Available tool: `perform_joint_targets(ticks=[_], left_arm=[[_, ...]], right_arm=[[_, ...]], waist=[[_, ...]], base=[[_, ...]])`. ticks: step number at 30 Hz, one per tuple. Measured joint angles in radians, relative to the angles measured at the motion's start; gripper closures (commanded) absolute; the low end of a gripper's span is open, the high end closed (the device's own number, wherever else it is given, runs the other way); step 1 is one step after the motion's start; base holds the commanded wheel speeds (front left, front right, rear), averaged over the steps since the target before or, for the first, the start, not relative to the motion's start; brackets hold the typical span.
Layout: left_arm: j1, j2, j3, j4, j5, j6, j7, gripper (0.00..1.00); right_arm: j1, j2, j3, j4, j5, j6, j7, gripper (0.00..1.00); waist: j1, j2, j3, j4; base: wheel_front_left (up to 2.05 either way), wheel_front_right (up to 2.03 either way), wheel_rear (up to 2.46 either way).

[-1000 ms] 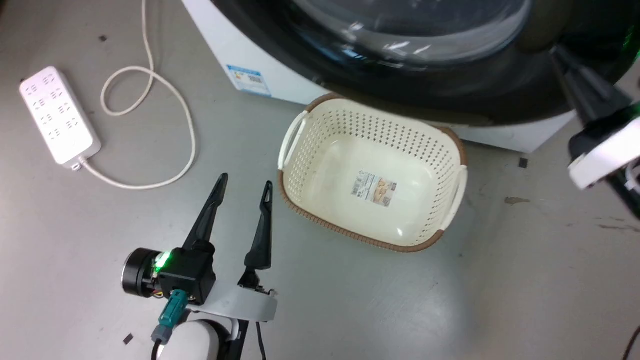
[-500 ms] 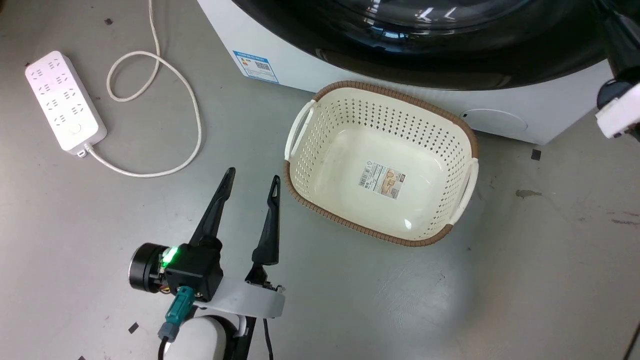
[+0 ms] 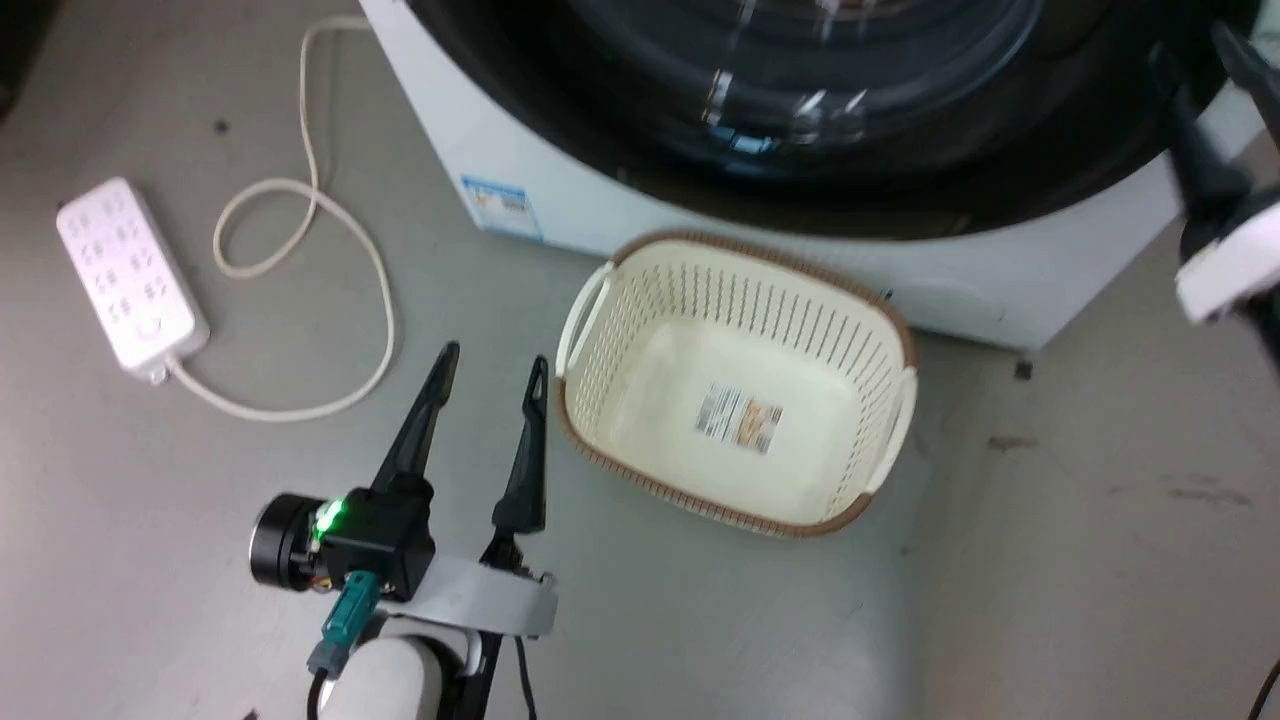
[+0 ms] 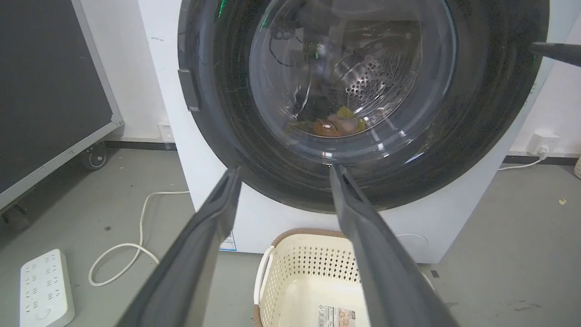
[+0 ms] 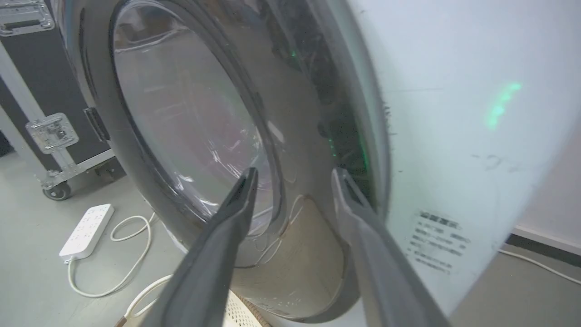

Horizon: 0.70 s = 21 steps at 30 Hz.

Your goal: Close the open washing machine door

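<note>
The right gripper [image 5: 295, 171] is hovering by the door [image 3: 800, 200], fingers spread and empty. The left gripper [image 3: 495, 355] is hovering farther off, spread too.

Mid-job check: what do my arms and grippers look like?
Left gripper: two long, dark, tapering fingers on a black block with a green light, a black cylinder beside it, a teal plug with a dark cable, a grey bracket and a white forearm. Right gripper: the same dark fingers, white housing behind.
</note>
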Motion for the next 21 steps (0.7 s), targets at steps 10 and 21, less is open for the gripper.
perform_joint_targets(ticks=[10, 21], left_arm=[[0.068, 0.000, 0.038, 0.055, 0.022, -0.030, 0.000, 0.00], [0.142, -0.001, 0.085, 0.109, 0.006, -0.071, 0.000, 0.00]], right_arm=[[0.342, 0.134, -0.230, -0.194, -0.167, -0.008, 0.000, 0.00], [0.746, 0.391, -0.465, -0.434, -0.372, -0.008, 0.000, 0.00]], waist=[[-0.0002, 0.0000, -0.175, -0.058], [-0.0003, 0.0000, -0.329, -0.127]], base=[[0.00, 0.00, 0.00], [0.00, 0.00, 0.00]])
